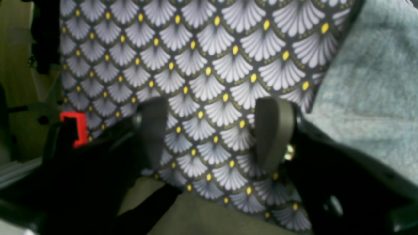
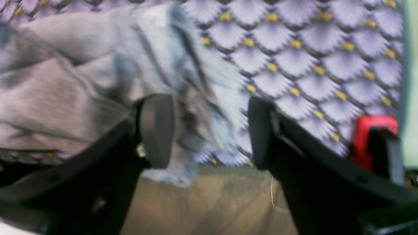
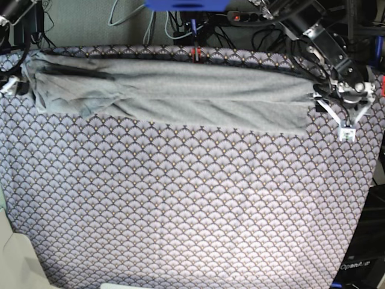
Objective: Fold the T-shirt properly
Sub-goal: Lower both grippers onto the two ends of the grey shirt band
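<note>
The light grey T-shirt (image 3: 180,90) lies as a long, creased band along the far edge of the table, bunched at its left end. My left gripper (image 1: 214,133) is open over bare patterned cloth, with the T-shirt's edge (image 1: 375,98) just to its right; in the base view it hangs off the shirt's right end (image 3: 340,117). My right gripper (image 2: 209,130) is open at the shirt's left end. A blurred, loose fold of the T-shirt (image 2: 199,98) lies well below its fingers. Neither finger presses it.
The purple-white fan-scale tablecloth (image 3: 180,211) covers the whole table. Red clips (image 1: 76,127) (image 2: 372,137) hold it at the table's sides. Cables and a power strip (image 3: 240,17) run behind the far edge. The floor shows below the table edge (image 2: 212,195).
</note>
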You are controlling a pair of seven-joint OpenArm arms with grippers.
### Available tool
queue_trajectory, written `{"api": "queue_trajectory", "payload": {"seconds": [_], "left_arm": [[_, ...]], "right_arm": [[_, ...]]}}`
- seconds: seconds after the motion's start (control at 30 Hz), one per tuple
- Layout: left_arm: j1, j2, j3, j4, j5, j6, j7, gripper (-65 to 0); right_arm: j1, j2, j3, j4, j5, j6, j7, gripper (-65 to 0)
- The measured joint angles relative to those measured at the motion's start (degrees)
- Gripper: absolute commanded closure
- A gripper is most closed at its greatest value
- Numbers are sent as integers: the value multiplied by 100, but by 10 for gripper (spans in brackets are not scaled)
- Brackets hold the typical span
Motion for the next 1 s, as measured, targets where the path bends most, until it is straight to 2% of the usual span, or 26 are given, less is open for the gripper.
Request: {"api": "queue_trajectory", "payload": {"seconds": [0.27,0.47,0.53,0.6,0.67,1.0], "left_arm": [[-81,2,0,0,20,0,4,-412],[-214,28,0,-103,17,2,-20,-410],[-256,46,0,-275,24,-2,7,-410],[-293,76,0,-428,15,-2,15,-410],[-293,68,0,-511,22,2,9,-410],[-297,210,-17,-564,22,2,55,-411]], "right_arm": [[-15,-348,4,-33,-31,-4,15,-385],[-111,-286,-341,-603,-52,-4,420,-366],[-131,-295,-509,-911,-7,-24,776,-333],[-125,-131,-723,-1241,31,-20,1045,-294],[-125,-101,-833,-1368,9,-31,1259,-261],[-111,-44,-992,-1423,-11,-46,1307,-244]]}}
